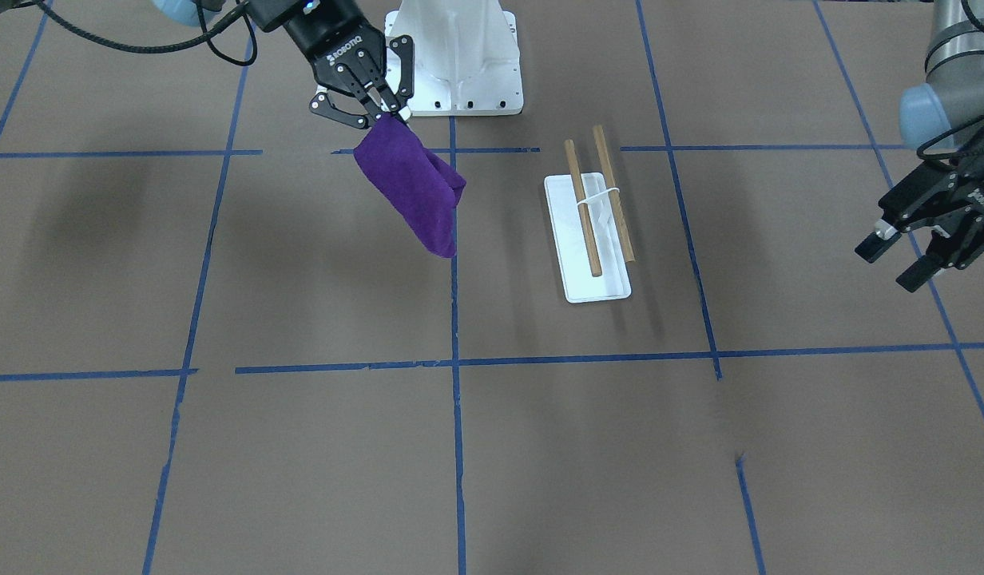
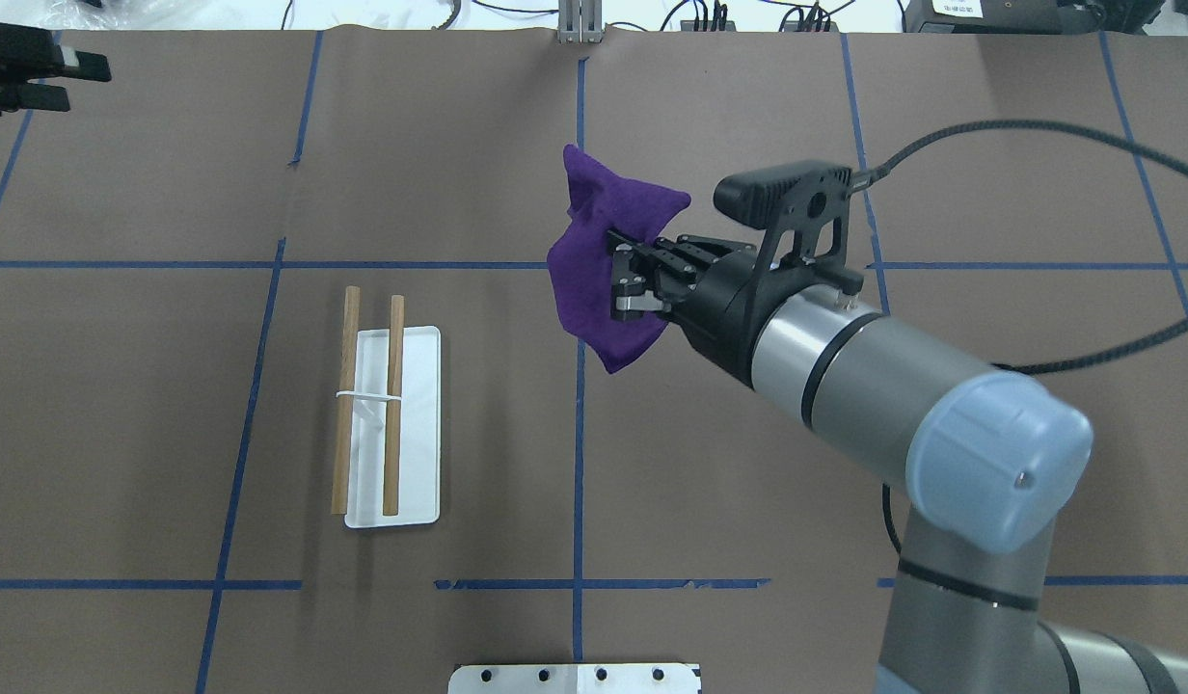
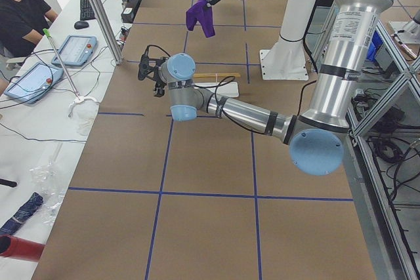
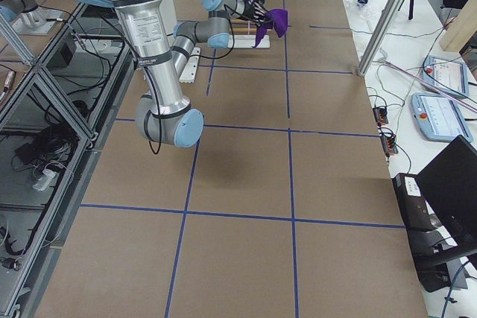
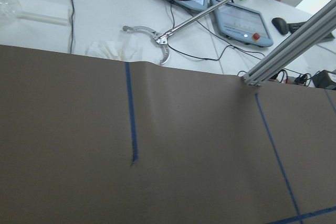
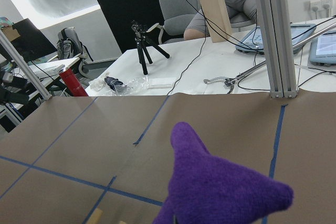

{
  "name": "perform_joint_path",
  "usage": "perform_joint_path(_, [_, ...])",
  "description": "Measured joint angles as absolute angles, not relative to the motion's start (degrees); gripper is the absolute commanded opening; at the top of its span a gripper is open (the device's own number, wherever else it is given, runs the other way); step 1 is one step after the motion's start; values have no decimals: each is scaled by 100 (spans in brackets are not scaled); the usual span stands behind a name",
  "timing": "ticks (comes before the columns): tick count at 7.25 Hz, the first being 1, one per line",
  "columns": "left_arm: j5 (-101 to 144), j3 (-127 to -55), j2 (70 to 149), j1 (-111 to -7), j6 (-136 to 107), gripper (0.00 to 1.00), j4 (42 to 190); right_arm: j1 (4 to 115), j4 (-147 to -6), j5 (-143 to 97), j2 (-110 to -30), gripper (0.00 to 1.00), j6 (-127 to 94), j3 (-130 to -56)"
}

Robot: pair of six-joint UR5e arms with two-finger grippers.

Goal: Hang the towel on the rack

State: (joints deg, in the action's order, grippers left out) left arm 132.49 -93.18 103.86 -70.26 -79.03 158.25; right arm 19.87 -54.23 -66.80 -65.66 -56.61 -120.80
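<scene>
1. Purple towel [image 1: 412,188] hangs in the air over the table's [image 1: 300,447] middle blue tape line [image 1: 457,319]. It is pinched by one upper corner, and its long axis slants down from there, the free end lowest and leaning toward the rack's side.
2. Right gripper [image 1: 388,112] has its fingers clamped on that corner; its body reads "ROBOTIQ".
3. Rack [image 1: 612,184] stands well apart on the robot's left half. It is two wooden rods [image 1: 584,216], side by side and crossed by a white band [image 1: 597,197], over a white tray [image 1: 600,291].
4. Left gripper [image 1: 891,263] hovers beyond the rack, fingers apart, holding nothing.
</scene>
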Motion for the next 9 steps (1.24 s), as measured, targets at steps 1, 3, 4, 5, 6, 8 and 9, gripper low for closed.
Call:
perform_joint_path(1, [13242, -9335, 10663, -6817, -8875, 100, 15926, 1724, -5425, -6360, -6529, 0, -5630, -12096])
perform_joint_path(3, [12770, -9491, 11104, -6163, -10383, 100, 15974, 1555, -5431, -6198, -6503, 0, -5568, -12104])
perform_joint_path(4, [12335, -9629, 11280, -5699, -10889, 100, 15968, 1537, -5431, -6202, -6493, 0, -5493, -12108])
perform_joint_path(5, [12031, -9702, 11496, -5322, -11260, 100, 15952, 1536, -5440, -6211, -6492, 0, -5403, -12108])
perform_joint_path(6, [11895, -9704, 11751, -4994, -11556, 100, 15926, 1536, -5458, -6218, -6491, 0, -5304, -12106])
perform_joint_path(8, [11645, -9656, 12092, -4536, -11834, 100, 15893, 1538, -5473, -6222, -6491, 0, -5004, -12115])
perform_joint_path(9, [11391, -9598, 12192, -4358, -11859, 100, 15886, 1528, -5475, -6221, -6503, 0, -4928, -12157])
